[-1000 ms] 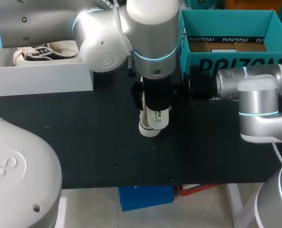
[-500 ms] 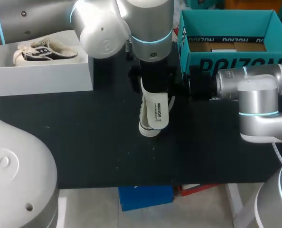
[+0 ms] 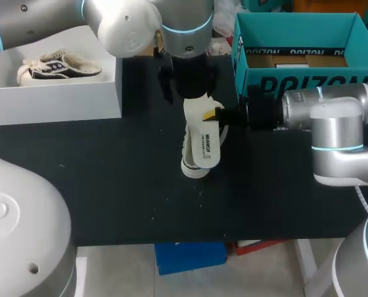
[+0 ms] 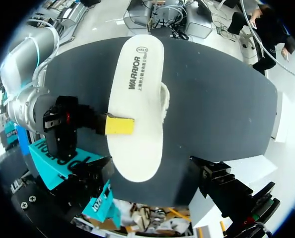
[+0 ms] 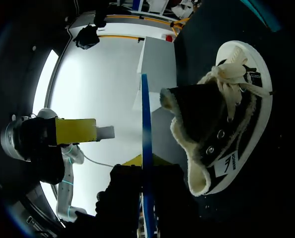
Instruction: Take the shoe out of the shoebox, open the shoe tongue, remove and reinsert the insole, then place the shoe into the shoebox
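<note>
The white insole (image 3: 203,137) hovers flat over the black-and-white sneaker (image 3: 191,163), which lies on the dark table. My right gripper (image 3: 215,115) comes in from the right and is shut on the insole's edge. In the left wrist view one of its yellow tips rests on top of the insole (image 4: 137,99). The right wrist view shows the insole edge-on (image 5: 145,144) between my right gripper's own fingers (image 5: 143,198), with the sneaker (image 5: 222,134) beside it. My left gripper (image 3: 185,83) hangs open above the insole's far end, holding nothing.
The teal shoebox (image 3: 295,77) stands open at the back right, just behind my right arm. A white box (image 3: 54,99) at the back left holds a second sneaker (image 3: 59,67). The near half of the table (image 3: 122,192) is bare.
My left arm has drawn back toward the far side and uncovered the insole. The right gripper, the insole and the sneaker have stayed put.
</note>
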Motion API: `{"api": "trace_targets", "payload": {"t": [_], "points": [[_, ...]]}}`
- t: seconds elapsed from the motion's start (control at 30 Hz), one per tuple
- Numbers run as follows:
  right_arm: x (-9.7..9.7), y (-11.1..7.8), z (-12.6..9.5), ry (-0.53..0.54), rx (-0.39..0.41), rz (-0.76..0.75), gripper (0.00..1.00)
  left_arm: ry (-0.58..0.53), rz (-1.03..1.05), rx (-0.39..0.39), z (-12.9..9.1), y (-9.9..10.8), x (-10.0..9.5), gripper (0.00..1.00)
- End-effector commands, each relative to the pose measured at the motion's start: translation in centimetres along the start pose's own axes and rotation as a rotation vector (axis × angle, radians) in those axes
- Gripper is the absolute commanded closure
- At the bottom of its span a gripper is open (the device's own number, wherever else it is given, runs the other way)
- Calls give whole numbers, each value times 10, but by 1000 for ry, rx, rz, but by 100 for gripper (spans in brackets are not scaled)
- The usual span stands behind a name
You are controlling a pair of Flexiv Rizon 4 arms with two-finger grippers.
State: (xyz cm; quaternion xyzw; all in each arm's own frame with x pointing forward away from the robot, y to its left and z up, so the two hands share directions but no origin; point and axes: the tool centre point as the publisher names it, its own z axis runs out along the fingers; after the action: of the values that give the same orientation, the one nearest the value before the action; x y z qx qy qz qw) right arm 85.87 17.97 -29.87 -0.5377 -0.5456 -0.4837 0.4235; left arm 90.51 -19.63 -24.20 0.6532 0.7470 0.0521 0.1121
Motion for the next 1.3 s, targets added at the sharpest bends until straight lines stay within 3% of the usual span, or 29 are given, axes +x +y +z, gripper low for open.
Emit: {"api": "trace_targets", "payload": {"t": [0.03,0.43,0.67,0.97,1.3], "points": [[0,0,1,0,0,1,100,-15,3,17,6,14,1,0],[0,0,1,0,0,1,100,-42,12,36,16,50,-3,0],[0,0,1,0,0,1,100,-41,0,37,20,57,-1,0],[0,0,1,0,0,1,100,-54,9,34,13,33,-3,0],[0,0,1,0,0,1,100,-45,22,32,-4,-13,3,0]]}}
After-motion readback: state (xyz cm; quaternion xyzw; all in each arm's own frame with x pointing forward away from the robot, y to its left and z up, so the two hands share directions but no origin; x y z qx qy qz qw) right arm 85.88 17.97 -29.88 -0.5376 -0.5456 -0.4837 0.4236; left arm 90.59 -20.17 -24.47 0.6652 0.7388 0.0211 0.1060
